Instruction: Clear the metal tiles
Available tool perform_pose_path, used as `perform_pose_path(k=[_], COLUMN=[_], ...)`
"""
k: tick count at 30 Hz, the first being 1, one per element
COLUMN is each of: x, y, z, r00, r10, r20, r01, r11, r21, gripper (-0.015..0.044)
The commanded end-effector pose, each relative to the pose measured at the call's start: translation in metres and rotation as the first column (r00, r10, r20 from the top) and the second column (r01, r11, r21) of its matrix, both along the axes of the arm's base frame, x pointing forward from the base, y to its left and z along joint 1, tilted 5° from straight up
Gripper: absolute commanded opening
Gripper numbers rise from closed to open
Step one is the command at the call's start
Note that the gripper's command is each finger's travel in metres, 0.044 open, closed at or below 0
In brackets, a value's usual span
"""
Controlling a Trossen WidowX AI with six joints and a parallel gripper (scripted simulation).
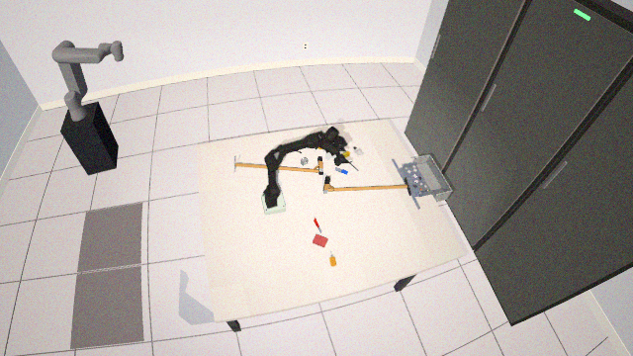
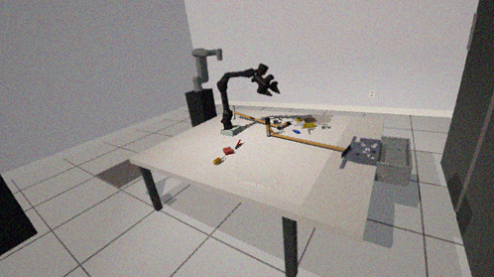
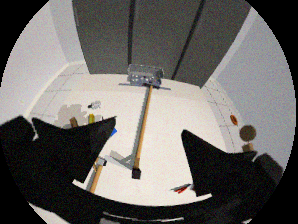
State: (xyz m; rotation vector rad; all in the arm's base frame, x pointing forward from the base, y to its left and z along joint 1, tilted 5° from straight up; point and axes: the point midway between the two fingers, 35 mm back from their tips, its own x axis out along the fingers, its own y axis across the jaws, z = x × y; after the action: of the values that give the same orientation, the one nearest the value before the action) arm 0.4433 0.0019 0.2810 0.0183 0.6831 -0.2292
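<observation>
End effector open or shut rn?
Open: in the wrist view the end effector's fingers stand wide apart, nothing between them.

black end effector (image 1: 349,157) (image 2: 272,91) (image 3: 149,127), orange-handled scraper (image 1: 368,188) (image 2: 308,141) (image 3: 143,127), red block (image 1: 320,240) (image 2: 228,151), dark-lined pale floor (image 1: 178,114) (image 2: 112,262)

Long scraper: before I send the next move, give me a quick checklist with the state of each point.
1. Claw open, nothing between its fingers: ok.
2. Scraper with its blade end at the bench plate: ok.
3. Claw at the scraper's near end, ready to grip: not ok, it is up above the table.
4. Catch box at the plate's far end: ok.
5. Plate free of metal tiles: not ok, several pale ones lie on it.
6. Tiles already in the box: cannot tell.
</observation>
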Motion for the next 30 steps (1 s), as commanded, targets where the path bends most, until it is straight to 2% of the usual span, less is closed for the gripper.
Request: perform_pose_path(k=[1,30], x=[0.008,0.065], y=[-0.002,-0.018], z=[-0.008,-0.078], r00=[1.000,0.975], r10=[-0.003,-0.021], r20=[-0.027,-0.221], r01=[0.003,0.036], r11=[1.000,0.997], r21=[0.011,0.063], gripper=[0.0440,0.0440])
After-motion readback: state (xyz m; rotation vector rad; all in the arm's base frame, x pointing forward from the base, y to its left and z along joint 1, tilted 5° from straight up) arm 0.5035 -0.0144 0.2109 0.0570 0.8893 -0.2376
